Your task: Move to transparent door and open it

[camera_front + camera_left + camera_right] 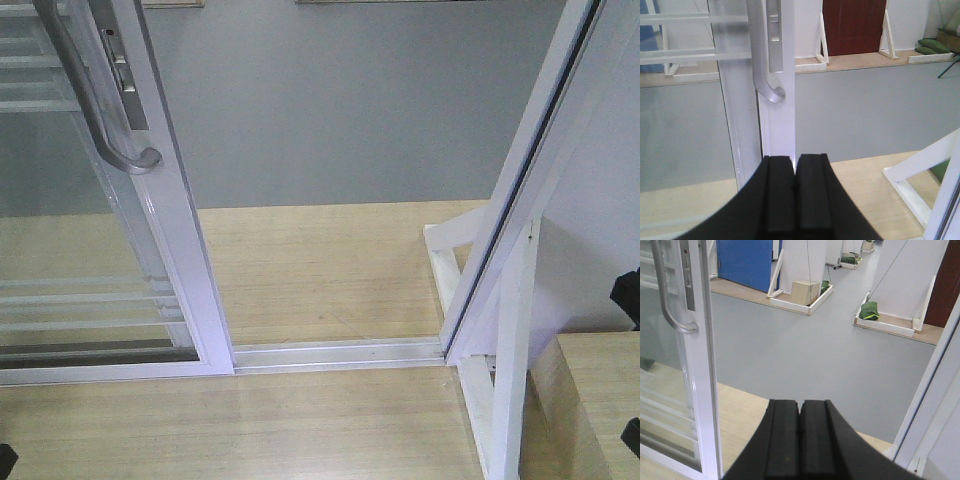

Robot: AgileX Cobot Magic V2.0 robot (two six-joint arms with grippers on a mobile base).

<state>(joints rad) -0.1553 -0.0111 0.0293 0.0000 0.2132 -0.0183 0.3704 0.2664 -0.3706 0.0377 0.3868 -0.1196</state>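
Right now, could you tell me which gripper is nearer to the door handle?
Left. The left gripper, shut, sits just below the handle, close to the door frame. The right gripper, also shut, is further off, with the handle up to its left.

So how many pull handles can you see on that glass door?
1. A grey curved pull handle runs along the transparent door frame's right-hand stile, beside the lock plate. Its top is cropped; the far side may hide another.

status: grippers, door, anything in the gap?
Left gripper shut, empty. Right gripper shut, empty. Door slid left, doorway open, handle untouched. Floor track and gap clear of obstacles.
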